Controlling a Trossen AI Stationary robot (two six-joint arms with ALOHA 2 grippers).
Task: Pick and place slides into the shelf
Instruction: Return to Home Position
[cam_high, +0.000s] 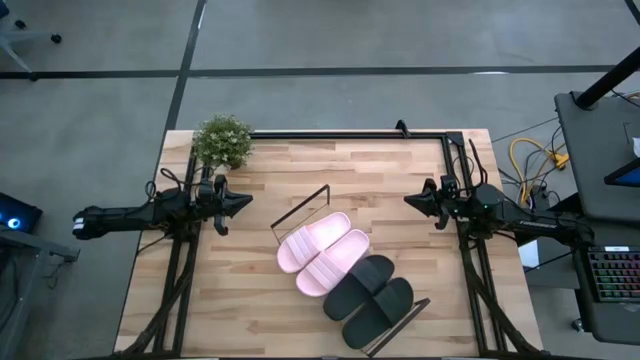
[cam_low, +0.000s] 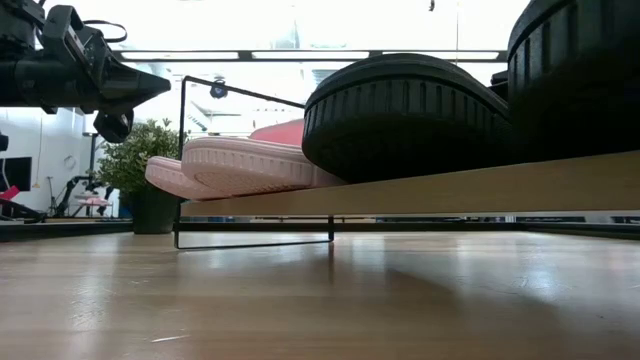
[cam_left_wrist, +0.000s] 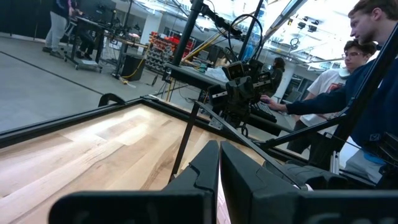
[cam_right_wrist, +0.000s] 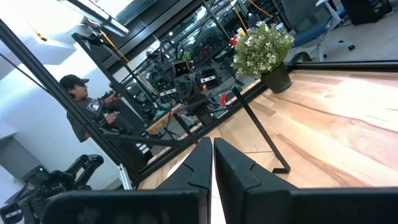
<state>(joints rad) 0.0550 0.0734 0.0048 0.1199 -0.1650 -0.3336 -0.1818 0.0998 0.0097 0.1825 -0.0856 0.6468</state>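
Starting at the left, we find the left gripper (cam_high: 243, 203) hanging above the table (cam_high: 250, 300) with its fingers pressed together and nothing between them; its own wrist view confirms that the two fingers are shut to a thin seam. A potted plant (cam_high: 222, 140) stands just behind this gripper, at the table's far corner. To the right of the left gripper's tip, and well apart from it, lies the shelf (cam_low: 450, 188), set at a slant between the two grippers and offset toward the edge away from the plant. The pink slides (cam_high: 325, 250) rest side by side on the shelf end nearer the left gripper. The black slides (cam_high: 368, 295) rest side by side next to them, on the end nearer the right gripper, with the inner pink slide and the inner black slide touching or nearly so. We count four slides on the shelf and none on the bare table. The right gripper (cam_high: 410, 200) hangs clear of the shelf, level with the left one, its fingers likewise pressed together and empty. We judge the placing work complete; what remains, if anything, is only parking both arms.
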